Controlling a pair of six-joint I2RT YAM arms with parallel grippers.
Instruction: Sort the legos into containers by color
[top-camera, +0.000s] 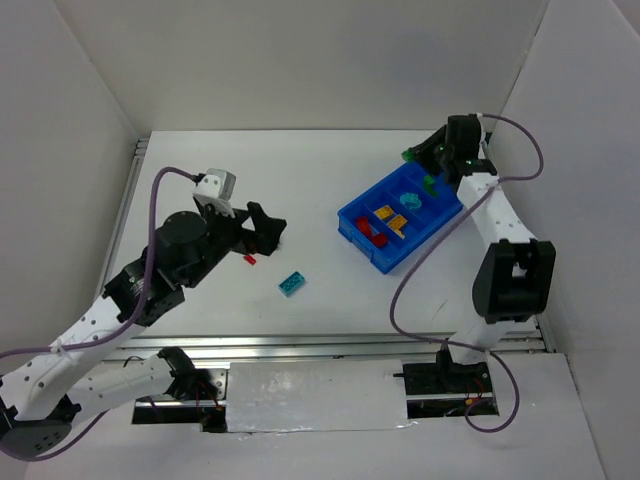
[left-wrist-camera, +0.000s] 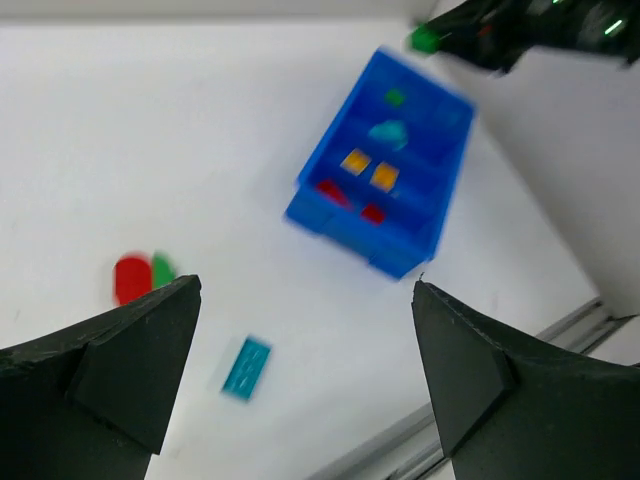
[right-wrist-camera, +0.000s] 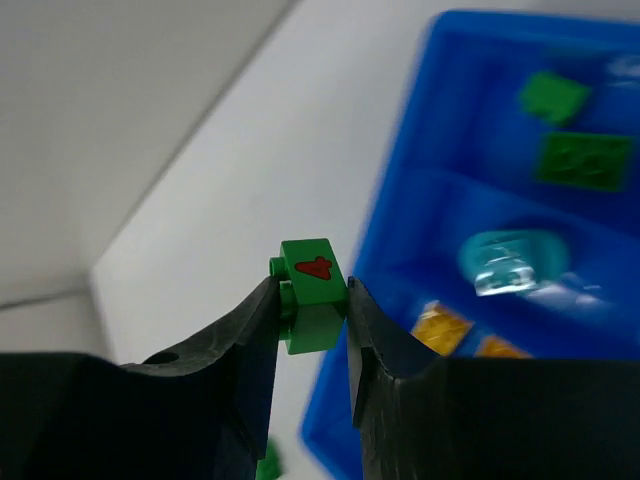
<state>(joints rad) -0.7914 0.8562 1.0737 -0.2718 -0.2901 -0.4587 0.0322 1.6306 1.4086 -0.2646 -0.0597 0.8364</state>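
The blue tray (top-camera: 380, 262) sits right of centre, with red, yellow, teal and green legos in its four compartments. My right gripper (top-camera: 415, 157) is shut on a green lego (right-wrist-camera: 312, 290) with a red mark and holds it above the table, just beside the tray's (right-wrist-camera: 400, 220) far corner. Two green legos (right-wrist-camera: 585, 160) lie in the end compartment. My left gripper (top-camera: 268, 228) is open and empty, held above the table. A teal lego (top-camera: 292, 284) lies below it, also in the left wrist view (left-wrist-camera: 246, 367). A red lego (left-wrist-camera: 130, 278) and a green lego (left-wrist-camera: 163, 269) lie side by side to its left.
White walls close in the table at the back, left and right. A metal rail (top-camera: 330, 345) runs along the near edge. The right arm's purple cable (top-camera: 420, 270) loops over the table near the tray's front.
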